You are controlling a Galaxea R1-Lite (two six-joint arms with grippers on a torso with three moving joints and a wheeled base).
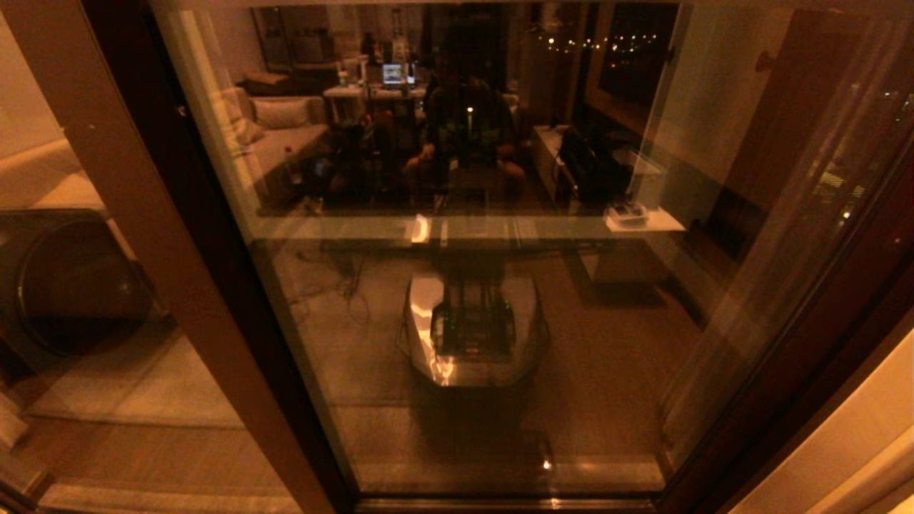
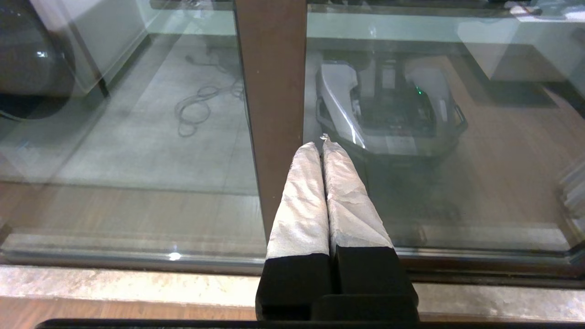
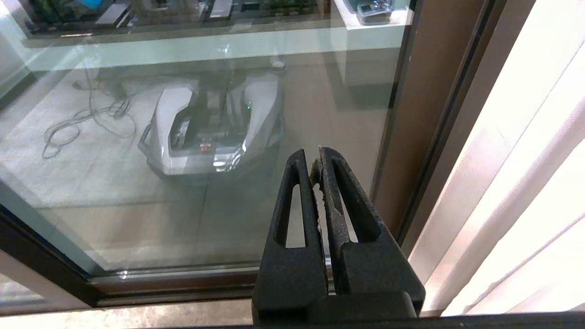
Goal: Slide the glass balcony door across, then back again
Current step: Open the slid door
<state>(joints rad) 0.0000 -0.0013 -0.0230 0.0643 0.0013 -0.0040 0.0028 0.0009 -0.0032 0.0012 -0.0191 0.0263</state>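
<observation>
Glass balcony door [image 1: 485, 300] stands directly ahead, filling the opening, its brown upright [image 2: 274, 114] running vertically just ahead of the left pincer [image 2: 322, 140], whose fingers are pressed together. The right pincer [image 3: 313, 157], also pressed together and empty, hangs near the opposite frame edge; the left looks nearer an upright.

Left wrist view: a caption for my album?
Shut white-wrapped left gripper points at the brown upright of the reflective glass balcony door.

No legible text, labels, brands or numbers anywhere.
</observation>
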